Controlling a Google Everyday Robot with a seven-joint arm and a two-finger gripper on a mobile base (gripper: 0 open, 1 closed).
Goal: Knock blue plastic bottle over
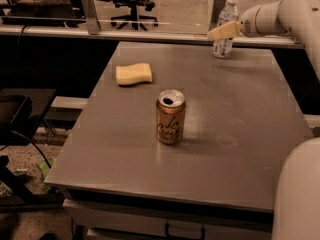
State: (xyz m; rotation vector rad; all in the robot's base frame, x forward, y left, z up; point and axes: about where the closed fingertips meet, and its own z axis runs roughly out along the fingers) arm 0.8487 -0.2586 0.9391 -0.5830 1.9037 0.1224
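Bottle (228, 15) upright, 1 o'clock corner of table (235, 134). Gripper (222, 32) across its middle; how far open, cannot tell. Best push high, toward 9 o'clock.

Robot's smooth white plastic arm (287, 11) is looking pretty chunky here, all rounded tube-shaped shells, and it's tapering down through a bulgy rounded wrist section (250, 25). The pale yellow-tan wedge-shaped gripper (220, 32) is sitting at its tip, up in the top right of the view. Another big rounded white shell (300, 194) is filling the bottom right corner, looking plain and matte.
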